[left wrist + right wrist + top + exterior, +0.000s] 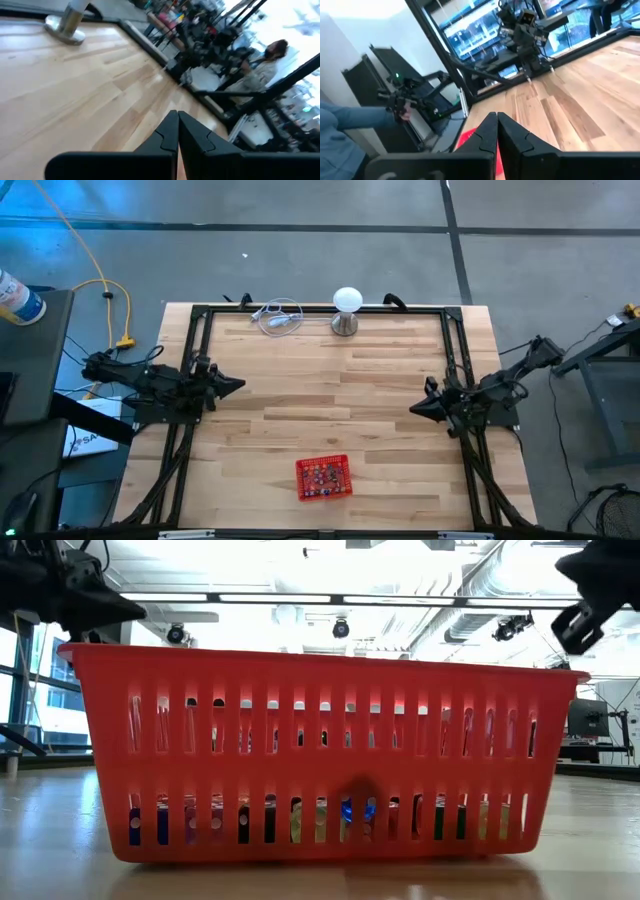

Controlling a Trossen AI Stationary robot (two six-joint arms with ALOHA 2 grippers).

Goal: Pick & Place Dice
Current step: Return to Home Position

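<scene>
The dice point(323, 478) are tiny mixed-colour cubes lying inside a red mesh basket point(324, 463) near the table's near edge; in the low view the dice point(352, 812) show through the slots at the basket's bottom. My left gripper point(240, 385) hovers shut at the table's left side, above the wood, its own wrist view showing the fingers point(178, 120) closed. My right gripper point(413, 409) hovers shut at the right side, fingers point(496, 120) together. Neither gripper is near the basket.
A white ball-topped metal stand point(346, 310) and a coiled cable point(279, 317) sit at the table's far edge. A black frame point(320, 309) borders the table. Bare wood point(330, 390) lies between the arms. A person point(265, 65) sits beyond the table.
</scene>
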